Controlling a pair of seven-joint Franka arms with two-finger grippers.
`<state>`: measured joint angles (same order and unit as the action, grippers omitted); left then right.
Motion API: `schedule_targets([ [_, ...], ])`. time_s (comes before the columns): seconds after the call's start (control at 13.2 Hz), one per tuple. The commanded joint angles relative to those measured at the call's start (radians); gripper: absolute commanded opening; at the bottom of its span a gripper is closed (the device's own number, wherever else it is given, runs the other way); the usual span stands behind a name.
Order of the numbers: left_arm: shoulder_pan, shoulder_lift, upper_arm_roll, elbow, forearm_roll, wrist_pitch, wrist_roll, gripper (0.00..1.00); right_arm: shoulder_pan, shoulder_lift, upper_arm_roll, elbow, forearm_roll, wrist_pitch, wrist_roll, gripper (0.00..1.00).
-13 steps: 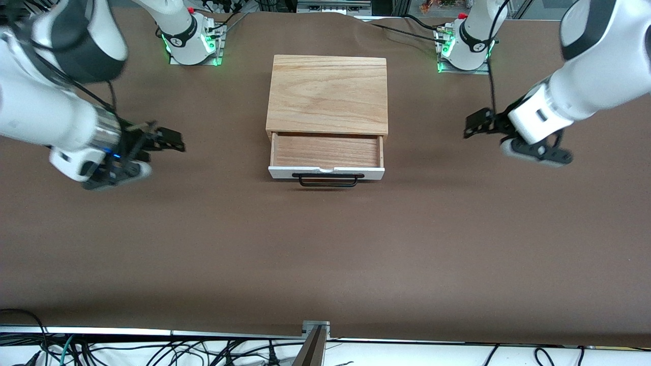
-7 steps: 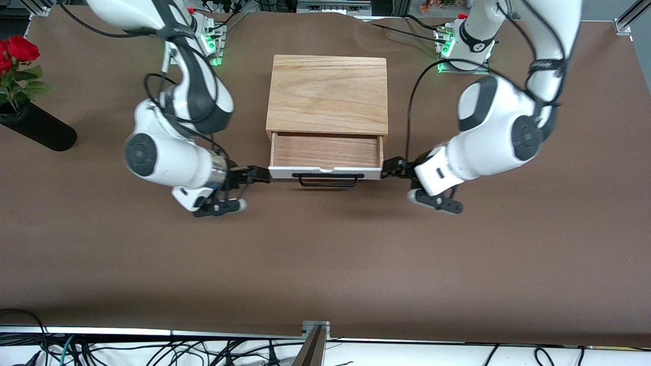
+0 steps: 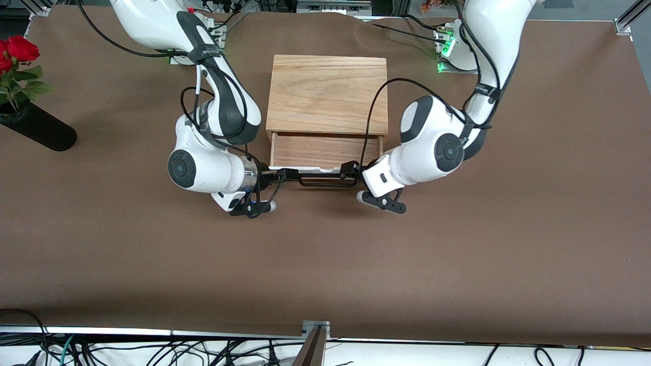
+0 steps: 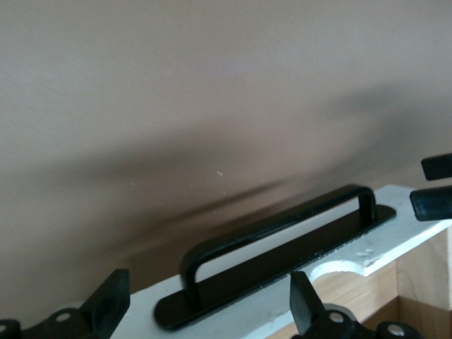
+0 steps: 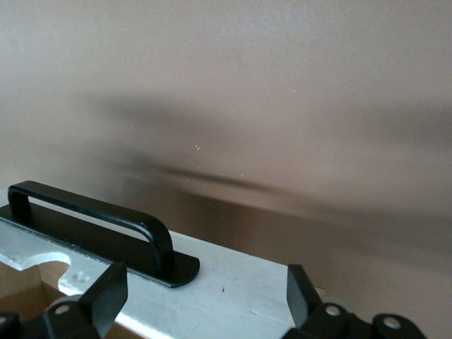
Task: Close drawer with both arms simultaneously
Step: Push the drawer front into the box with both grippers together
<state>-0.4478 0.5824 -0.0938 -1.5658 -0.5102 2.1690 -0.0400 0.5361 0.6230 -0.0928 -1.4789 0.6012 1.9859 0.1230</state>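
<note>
The light-oak box (image 3: pixel 327 94) stands mid-table with its drawer (image 3: pixel 325 150) pulled out. The drawer's white front panel (image 3: pixel 325 171) carries a black bar handle (image 3: pixel 325 182). My right gripper (image 3: pixel 281 176) is open at the panel's end toward the right arm; in the right wrist view its fingers (image 5: pixel 109 296) straddle the panel (image 5: pixel 233 282) beside the handle (image 5: pixel 92 212). My left gripper (image 3: pixel 351 172) is open at the other end; in the left wrist view its fingers (image 4: pixel 304 307) straddle the panel (image 4: pixel 353 258) beside the handle (image 4: pixel 282 233). Neither holds anything.
A black vase (image 3: pixel 38 133) with red roses (image 3: pixel 18 51) stands at the right arm's end of the table. The brown table edge (image 3: pixel 203 333) nearest the front camera has cables below it. Both arm bases stand beside the box.
Both arms have swung in from the table's ends to the drawer's front panel, one at each end of the handle. The drawer has not moved.
</note>
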Motion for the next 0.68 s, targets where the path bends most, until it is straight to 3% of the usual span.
schedule_targets([
  [0.0, -0.014, 0.036, 0.013, 0.027, -0.025, -0.008, 0.000, 1.00, 0.010, 0.006, 0.002, -0.011, 0.020, -0.013, 0.006, 1.00],
  [0.6, -0.020, 0.031, 0.013, 0.021, -0.016, -0.014, -0.003, 1.00, 0.013, -0.046, 0.063, -0.124, 0.031, -0.019, 0.069, 1.00],
])
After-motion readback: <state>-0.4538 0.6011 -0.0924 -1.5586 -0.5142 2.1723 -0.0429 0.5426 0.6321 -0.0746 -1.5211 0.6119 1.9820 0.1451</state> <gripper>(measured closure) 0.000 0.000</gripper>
